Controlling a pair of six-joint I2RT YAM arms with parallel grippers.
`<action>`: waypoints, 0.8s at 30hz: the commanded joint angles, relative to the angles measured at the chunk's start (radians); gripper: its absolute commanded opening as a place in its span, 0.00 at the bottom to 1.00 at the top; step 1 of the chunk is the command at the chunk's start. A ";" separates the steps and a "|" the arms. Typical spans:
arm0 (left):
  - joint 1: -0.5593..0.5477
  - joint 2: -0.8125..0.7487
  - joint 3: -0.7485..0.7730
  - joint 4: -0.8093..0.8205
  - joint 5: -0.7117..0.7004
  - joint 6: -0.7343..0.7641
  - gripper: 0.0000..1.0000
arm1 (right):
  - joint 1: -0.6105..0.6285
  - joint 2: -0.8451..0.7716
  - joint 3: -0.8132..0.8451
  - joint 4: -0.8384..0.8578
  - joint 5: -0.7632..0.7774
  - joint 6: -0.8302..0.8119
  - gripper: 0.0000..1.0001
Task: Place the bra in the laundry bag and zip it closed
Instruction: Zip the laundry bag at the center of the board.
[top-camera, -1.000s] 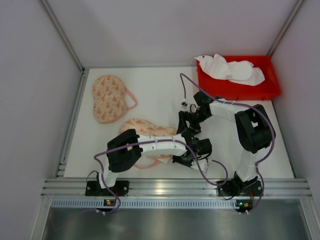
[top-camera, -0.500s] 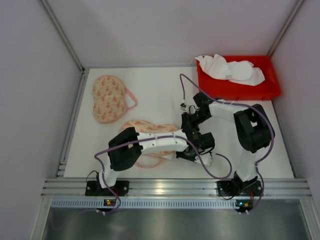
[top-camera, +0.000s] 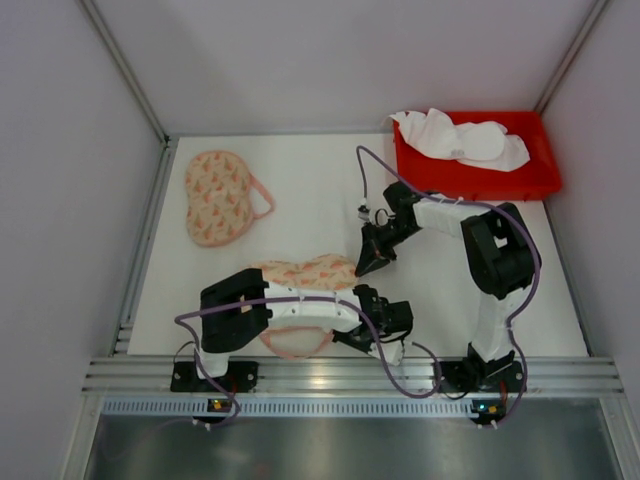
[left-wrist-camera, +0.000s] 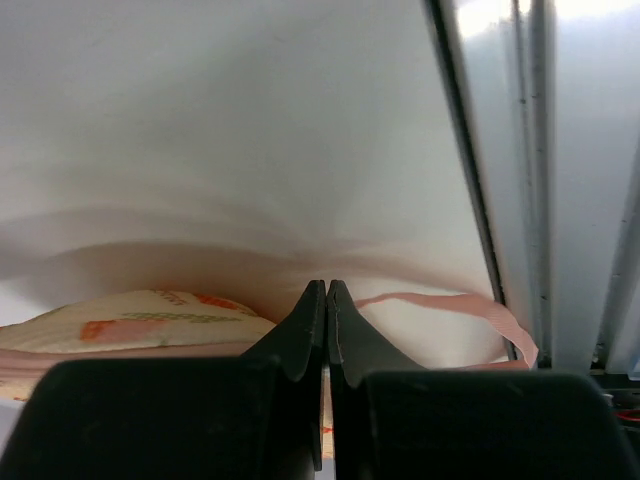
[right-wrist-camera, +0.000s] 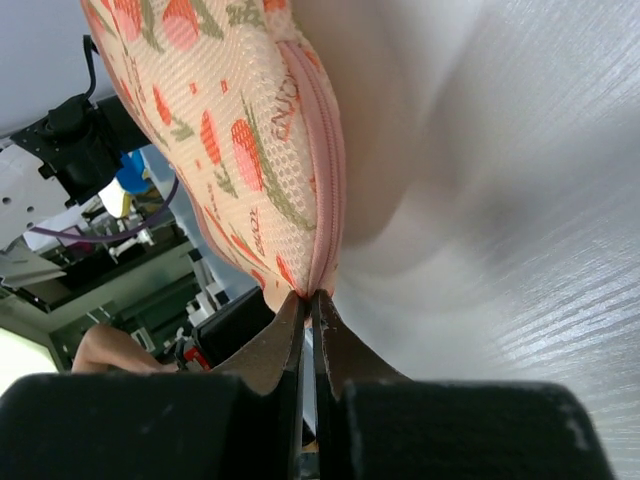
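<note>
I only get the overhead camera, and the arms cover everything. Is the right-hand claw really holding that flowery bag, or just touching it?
Observer: Holding it. The right wrist camera shows the right gripper pinched shut on the edge of the laundry bag, at the end of its pink zipper.
Operator: And the left claw, tucked under its own arm?
Observer: The left wrist camera shows the left gripper with its fingers pressed together as well. I cannot tell what they pinch, if anything.
Operator: Is anything lying near it?
Observer: A pink strap runs off to the right of its tips in that view.
</note>
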 joint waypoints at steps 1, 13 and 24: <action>-0.046 -0.090 -0.063 -0.041 0.116 -0.082 0.00 | -0.046 0.010 0.069 0.030 0.012 -0.028 0.00; -0.043 -0.089 -0.041 -0.013 0.062 -0.078 0.00 | -0.047 0.000 0.063 0.013 -0.015 -0.027 0.45; 0.043 -0.020 0.146 0.006 -0.004 -0.061 0.00 | -0.047 -0.053 -0.054 -0.056 -0.044 -0.098 0.98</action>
